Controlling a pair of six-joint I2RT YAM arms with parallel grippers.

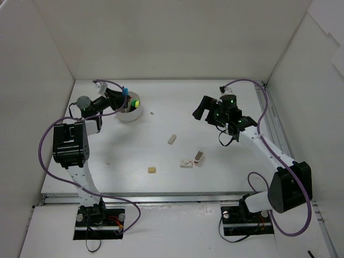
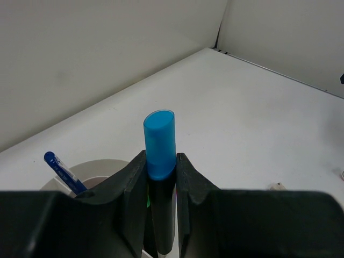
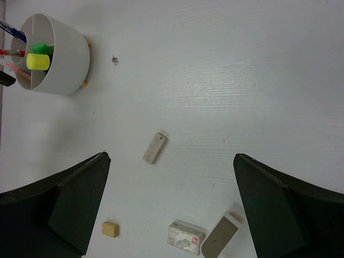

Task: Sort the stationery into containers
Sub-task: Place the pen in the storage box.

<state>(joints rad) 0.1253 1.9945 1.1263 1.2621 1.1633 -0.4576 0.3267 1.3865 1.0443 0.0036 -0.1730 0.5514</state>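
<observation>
At the white table's [image 1: 177, 107] far-left corner | left gripper [image 2: 160, 161] clamps an upright black marker with a blue cap [image 2: 159, 141] over the round white plastic pot [image 3: 64, 62] | right gripper [image 3: 172, 157] spread wide above four loose beige and white erasers [image 3: 155, 148]

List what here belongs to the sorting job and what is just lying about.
Job: white pot; blue-capped marker held in the left gripper; yellow-capped marker in the pot; beige eraser; tan eraser; printed white eraser; grey-sleeved eraser.
Lying about: dark speck near the pot.
</observation>
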